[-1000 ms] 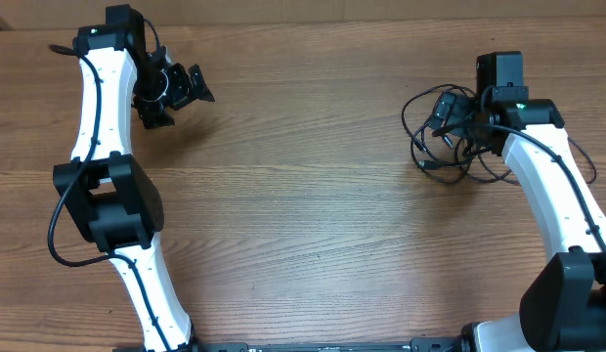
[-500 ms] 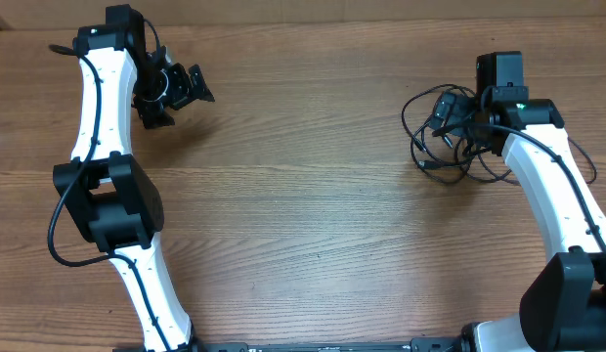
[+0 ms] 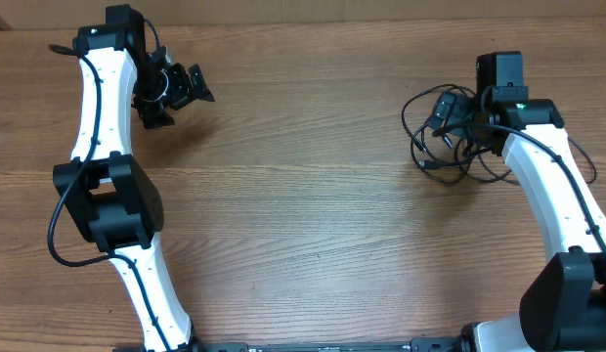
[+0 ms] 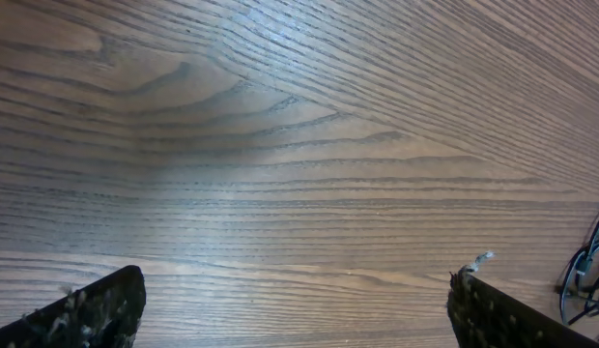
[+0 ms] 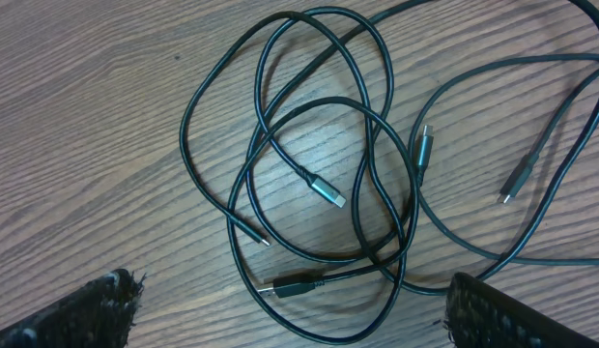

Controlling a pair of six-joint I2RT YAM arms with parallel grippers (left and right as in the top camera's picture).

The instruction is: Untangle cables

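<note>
The cables [image 3: 450,145] lie in a tangle of thin black loops at the right of the wooden table. In the right wrist view the cables [image 5: 309,174] form overlapping loops with several small plugs showing. My right gripper [image 3: 450,115] hovers over the tangle, open, its fingertips [image 5: 295,309] spread wide on either side of the loops and holding nothing. My left gripper [image 3: 184,90] is at the far left, far from the cables, open and empty [image 4: 295,309]. A bit of the cables shows at the right edge of the left wrist view [image 4: 587,275].
The wooden table [image 3: 303,196] fills the view. The right arm's white links [image 3: 557,196] run along the right edge and the left arm's links [image 3: 103,176] run along the left side.
</note>
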